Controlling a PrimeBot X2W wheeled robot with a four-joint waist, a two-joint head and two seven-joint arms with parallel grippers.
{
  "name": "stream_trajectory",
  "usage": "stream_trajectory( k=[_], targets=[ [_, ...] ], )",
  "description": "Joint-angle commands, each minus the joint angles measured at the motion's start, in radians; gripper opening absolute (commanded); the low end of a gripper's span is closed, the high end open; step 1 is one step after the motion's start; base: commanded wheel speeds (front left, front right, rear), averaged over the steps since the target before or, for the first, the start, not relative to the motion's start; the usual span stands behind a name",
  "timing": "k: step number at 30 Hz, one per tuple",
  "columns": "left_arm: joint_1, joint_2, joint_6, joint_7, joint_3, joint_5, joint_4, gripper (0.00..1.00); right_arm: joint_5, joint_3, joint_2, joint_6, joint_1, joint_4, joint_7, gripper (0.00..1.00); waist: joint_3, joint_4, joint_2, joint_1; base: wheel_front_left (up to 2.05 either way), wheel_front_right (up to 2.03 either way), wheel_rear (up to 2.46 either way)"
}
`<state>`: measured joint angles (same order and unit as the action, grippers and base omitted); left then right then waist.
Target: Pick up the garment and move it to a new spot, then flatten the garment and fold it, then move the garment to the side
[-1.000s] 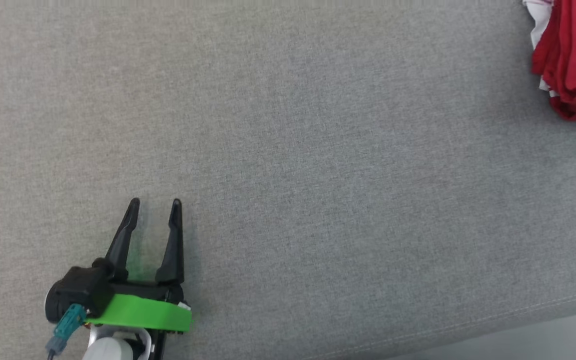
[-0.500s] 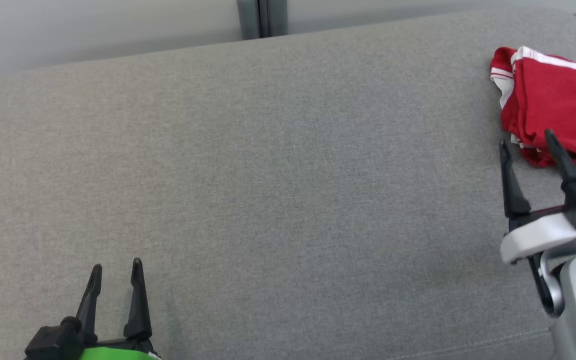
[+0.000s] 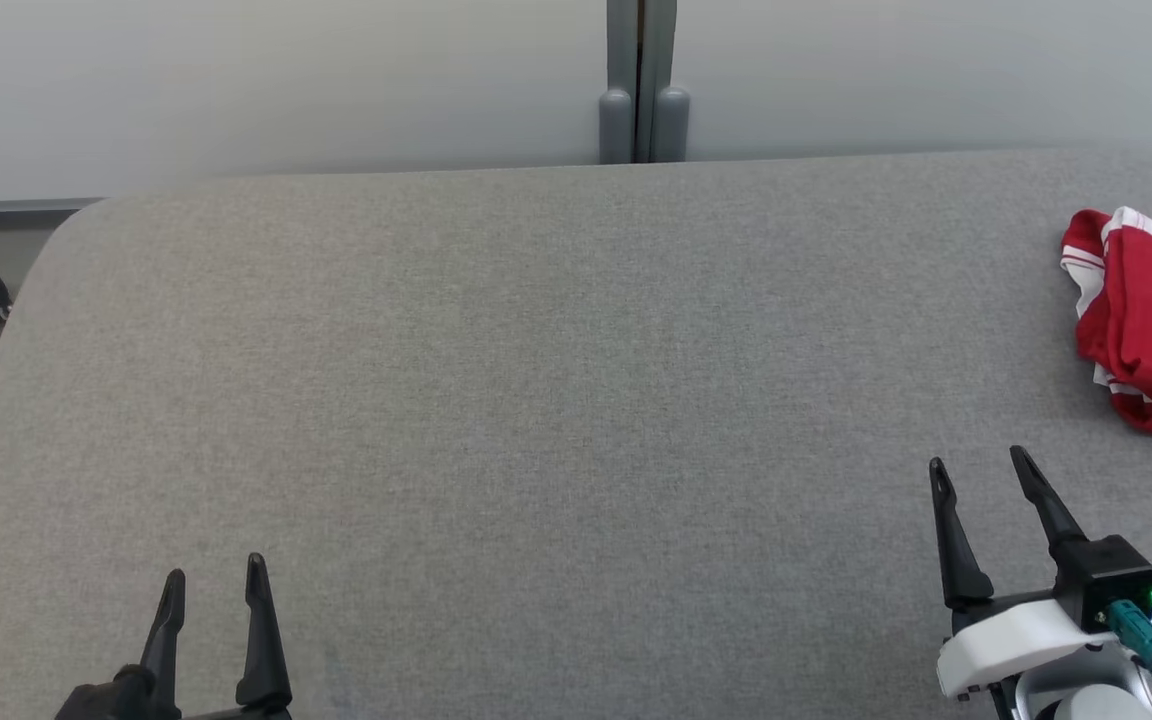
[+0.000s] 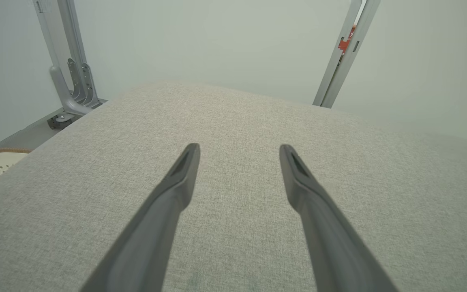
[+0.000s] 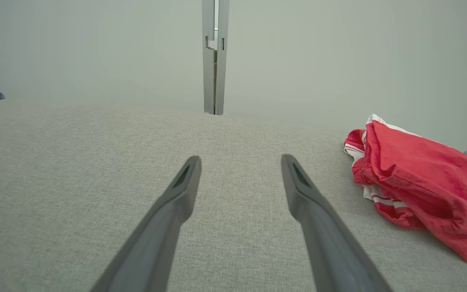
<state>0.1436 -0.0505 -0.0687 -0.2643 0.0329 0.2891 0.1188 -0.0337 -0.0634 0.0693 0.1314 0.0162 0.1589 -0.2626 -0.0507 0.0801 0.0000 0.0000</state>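
Near the front edge of the grey fabric worktop [image 3: 536, 350], the left gripper [image 3: 215, 565] sits toward the left corner and the right gripper [image 3: 977, 456] toward the right, both with jaws spread, holding nothing. Open fabric stretches between and beyond them. The folded red garment [image 3: 1151, 320] with white trim lies at the right edge, apart from the right gripper. A grey metal post [image 3: 641, 90] stands behind the rounded far edge.
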Motion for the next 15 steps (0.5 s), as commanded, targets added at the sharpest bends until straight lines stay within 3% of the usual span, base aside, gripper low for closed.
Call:
stream_trajectory(
  k=[1, 15],
  targets=[
    [0.017, -0.001, 0.000, 0.001, -0.003, -0.002, -0.003, 1.00, 0.001, -0.014, -0.005, -0.002, 0.018, -0.008, -0.002, 1.00, 0.021, 0.018, 0.0000, 0.0000, 0.00, 0.00, 0.00],
    [0.030, -0.001, -0.005, 0.001, -0.005, 0.002, -0.002, 1.00, 0.021, -0.027, -0.018, -0.002, 0.045, -0.011, -0.002, 1.00, 0.048, -0.029, 0.0000, 0.0000, 0.00, 0.00, 0.00]
  ],
)
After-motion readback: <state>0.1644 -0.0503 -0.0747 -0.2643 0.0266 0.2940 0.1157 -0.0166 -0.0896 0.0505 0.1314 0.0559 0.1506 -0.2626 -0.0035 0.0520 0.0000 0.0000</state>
